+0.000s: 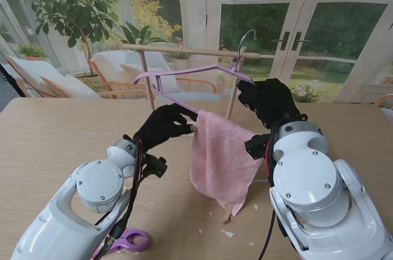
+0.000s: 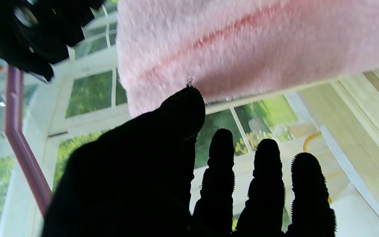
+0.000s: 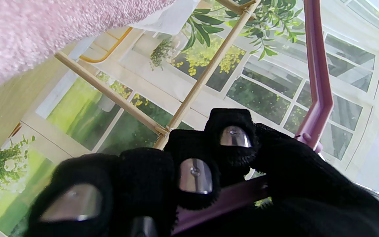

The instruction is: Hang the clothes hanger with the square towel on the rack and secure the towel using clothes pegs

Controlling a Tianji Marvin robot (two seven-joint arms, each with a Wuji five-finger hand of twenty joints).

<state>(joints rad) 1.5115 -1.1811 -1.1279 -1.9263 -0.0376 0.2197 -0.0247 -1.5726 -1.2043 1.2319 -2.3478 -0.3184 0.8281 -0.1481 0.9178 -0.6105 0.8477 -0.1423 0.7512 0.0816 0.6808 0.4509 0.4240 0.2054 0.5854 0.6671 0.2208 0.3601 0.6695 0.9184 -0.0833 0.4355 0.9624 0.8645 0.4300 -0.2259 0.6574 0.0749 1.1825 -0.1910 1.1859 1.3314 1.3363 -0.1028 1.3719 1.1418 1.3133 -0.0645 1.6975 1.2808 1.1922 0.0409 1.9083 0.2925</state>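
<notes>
Pink terry towel [image 1: 220, 157] draped over the lower bar of a mauve plastic hanger [image 1: 184, 75], held up over the wooden table [image 1: 55, 137] just in front of the wooden rack [image 1: 184, 51], metal hook raised beside the rack's top rail. Black-gloved right hand [image 1: 268, 101] clenched around the hanger's right shoulder, just below the hook. Black-gloved left hand [image 1: 163, 126] at the towel's left upper edge, fingers [image 2: 221, 171] spread, thumb tip touching the cloth, grip not clear.
</notes>
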